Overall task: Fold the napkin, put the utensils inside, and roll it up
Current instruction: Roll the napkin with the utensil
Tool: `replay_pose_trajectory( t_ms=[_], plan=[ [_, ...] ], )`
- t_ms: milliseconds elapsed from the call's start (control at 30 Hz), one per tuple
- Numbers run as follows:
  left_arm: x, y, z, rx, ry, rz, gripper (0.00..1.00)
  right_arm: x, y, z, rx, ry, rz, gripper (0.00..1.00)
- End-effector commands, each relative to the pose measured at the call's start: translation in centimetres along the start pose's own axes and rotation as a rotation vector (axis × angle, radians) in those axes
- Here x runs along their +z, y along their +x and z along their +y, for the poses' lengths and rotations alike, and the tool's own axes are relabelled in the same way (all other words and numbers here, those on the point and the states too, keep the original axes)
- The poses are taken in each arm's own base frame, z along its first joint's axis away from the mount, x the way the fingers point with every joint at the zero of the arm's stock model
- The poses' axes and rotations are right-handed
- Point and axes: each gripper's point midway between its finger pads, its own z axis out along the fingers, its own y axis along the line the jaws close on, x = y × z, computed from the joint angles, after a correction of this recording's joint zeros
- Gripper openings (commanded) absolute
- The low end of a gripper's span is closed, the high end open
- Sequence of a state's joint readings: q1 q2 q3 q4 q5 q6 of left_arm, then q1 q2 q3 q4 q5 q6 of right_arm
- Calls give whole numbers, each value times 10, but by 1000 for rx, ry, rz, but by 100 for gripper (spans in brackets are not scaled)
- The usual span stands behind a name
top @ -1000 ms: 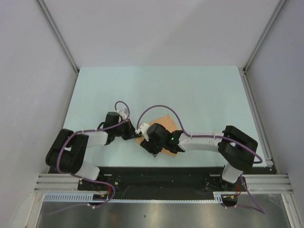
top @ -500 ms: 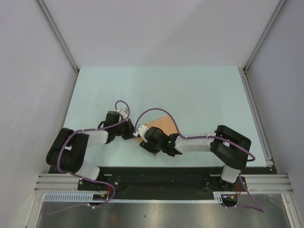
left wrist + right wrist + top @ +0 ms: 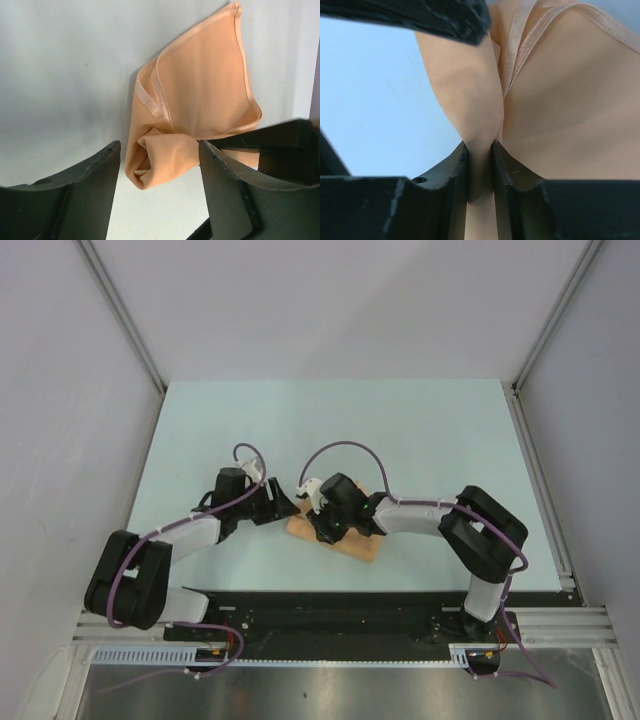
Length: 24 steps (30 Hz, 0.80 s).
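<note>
So the pale mint-green, smooth flat bench (image 3: 400,430) takes up most of the overhead view, with plain grey walls around it. The two black-and-white jointed robot arms reach in from the near edge and meet around the middle, towards the front, each trailing a purple cable.

The thin, soft peach-orange cloth napkin (image 3: 358,544) sits right there between them, on the bench near the front edge. From above it's a bundled-up strip, with its long axis running from upper left down to lower right. In the left wrist view the napkin (image 3: 200,90) is clearly folded over. A flat, smooth flap tapers to a corner pointing away from the camera, and a slightly shiny stitched hem (image 3: 152,95) runs along its edges. The near end is curled into a loose little roll.

The left claw (image 3: 285,508) is released. Its matte black fingers (image 3: 90,185) stand wide apart on either side of that rolled end, not pressing on it.

The right claw (image 3: 325,528) is clenched on the cloth. In its own wrist view, the dark fingers (image 3: 455,170) pinch a raised ridge of the napkin (image 3: 560,125) tight between them, and the fabric fans out smoothly past the pinch.
</note>
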State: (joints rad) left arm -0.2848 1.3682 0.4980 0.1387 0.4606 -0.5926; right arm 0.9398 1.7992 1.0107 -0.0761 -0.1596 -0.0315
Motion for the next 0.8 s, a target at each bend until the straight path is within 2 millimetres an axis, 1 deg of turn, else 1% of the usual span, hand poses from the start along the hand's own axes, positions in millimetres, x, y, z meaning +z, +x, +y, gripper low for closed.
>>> replay_pose_trajectory(
  t_ms=[0,33,67,100,133,167,233,267,300,333,367,400,467,567,633,667,700,767],
  plan=[
    [-12,-21,1,44,-38,-101,69,-2,56,25,200,-254,199,25],
    [-13,-21,1,51,-33,-112,69,-3,56,26,233,-278,204,25],
    [-16,-22,-2,60,-20,-127,69,-4,53,22,264,-295,196,25],
    [-16,-19,-1,62,-17,-128,69,-6,49,27,285,-347,193,24],
    [-17,-21,-3,70,-2,-143,69,-7,48,26,309,-362,192,24],
    [-18,-21,-7,78,17,-147,69,-5,50,24,331,-378,198,24],
    [-18,-21,-10,95,35,-155,68,-6,46,21,371,-424,193,24],
    [-18,-20,-13,104,46,-151,67,-4,49,22,390,-451,205,24],
    [-17,-21,-16,112,56,-152,66,-3,47,17,406,-451,204,24],
    [-17,-22,-18,124,66,-157,66,-2,47,16,415,-456,208,24],
    [-16,-19,-22,132,83,-146,65,0,52,16,430,-465,230,23],
    [-16,-20,-26,145,99,-150,63,1,48,14,438,-469,225,24],
    [-13,-17,-31,154,120,-140,62,2,50,14,466,-492,237,24],
    [-9,-15,-34,163,131,-132,57,4,50,8,500,-497,234,24],
    [-4,-12,-32,158,134,-112,55,6,53,1,530,-496,237,23],
    [-3,-12,-34,160,140,-108,52,6,54,0,536,-497,240,23],
    [0,-8,-32,153,140,-89,51,7,57,-1,547,-498,247,23],
    [4,-7,-34,155,142,-79,50,8,59,-3,556,-499,251,23]
  ],
)
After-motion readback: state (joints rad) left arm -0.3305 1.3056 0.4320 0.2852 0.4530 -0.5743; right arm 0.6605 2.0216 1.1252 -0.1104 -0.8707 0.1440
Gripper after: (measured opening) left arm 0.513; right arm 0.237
